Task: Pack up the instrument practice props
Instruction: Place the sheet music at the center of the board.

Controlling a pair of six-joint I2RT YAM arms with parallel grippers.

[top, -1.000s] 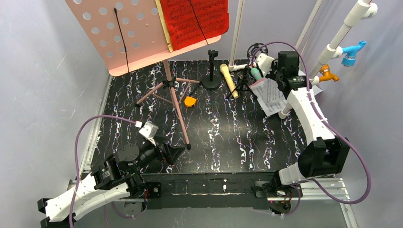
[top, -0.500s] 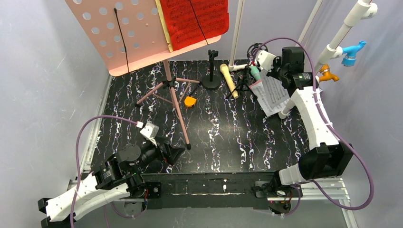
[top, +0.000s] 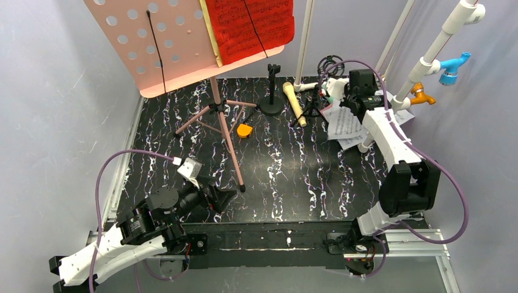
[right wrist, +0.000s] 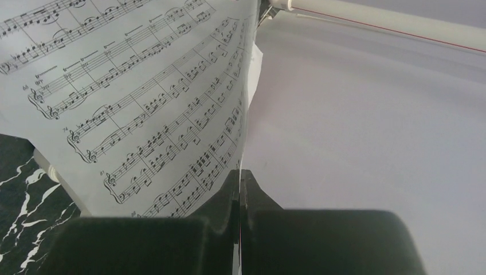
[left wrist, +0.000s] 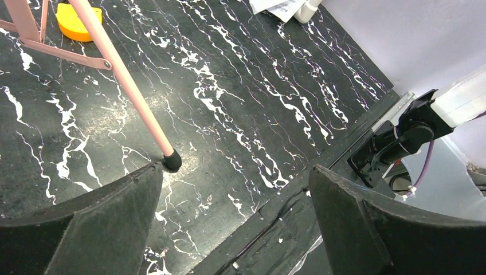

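1. You are pinching the white music sheet (right wrist: 143, 103) in the right gripper (right wrist: 239, 177), jaws closed on its thin, flexing paper edge, far right.
2. Your left gripper (left wrist: 235, 172) is hanging wide apart and empty over the near-left tabletop (top: 293, 177).
3. Nothing looks packed: the rigid perforated pink music board (top: 153, 43), red sheet (top: 250, 27) and smooth beige microphone (top: 294, 104) are waiting at the far side.

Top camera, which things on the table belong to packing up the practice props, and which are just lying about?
Belong: pink music board, red sheet, white music sheet pinched in the right fingers, beige microphone, teal microphone.
Lying about: white pipe frame, small orange piece.
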